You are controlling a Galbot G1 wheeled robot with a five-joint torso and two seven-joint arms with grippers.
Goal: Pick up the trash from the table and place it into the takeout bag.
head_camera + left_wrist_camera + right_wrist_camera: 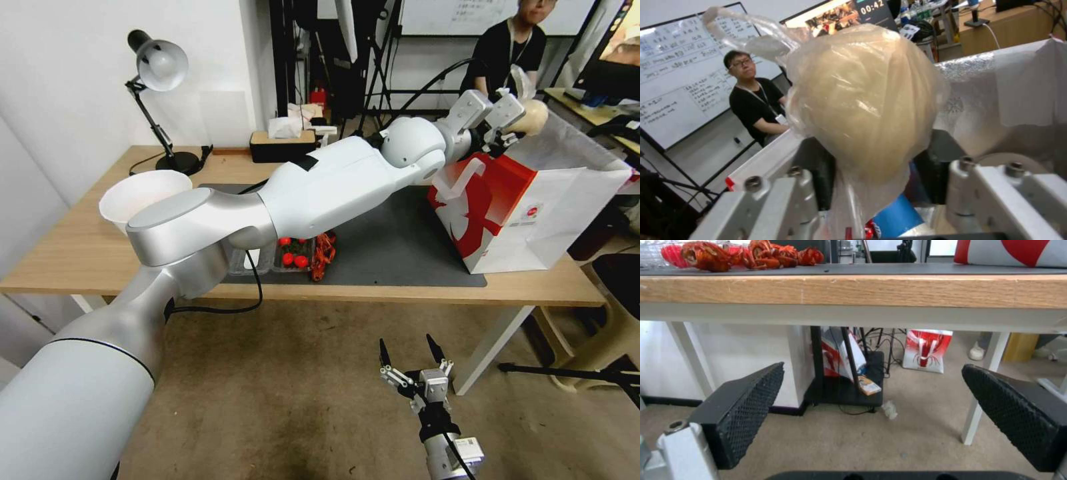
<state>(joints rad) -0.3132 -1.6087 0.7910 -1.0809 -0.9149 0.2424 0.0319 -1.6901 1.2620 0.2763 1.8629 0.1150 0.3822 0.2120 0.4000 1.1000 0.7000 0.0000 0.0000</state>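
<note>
The left gripper [508, 133] pinches the clear bag with the pale lump [531, 117] above the takeout bag [533, 213], not yet dropped. A blue cup [897, 216] already lies inside. The right gripper [412, 357] hangs spread below the table [67, 253].

A: The takeout bag [533, 220]?
B: Red and white, with a red figure print.
A: And beside it?
B: A dark grey mat [393, 247] on the light-wood table [60, 253]; red crayfish shells [323, 253].
</note>
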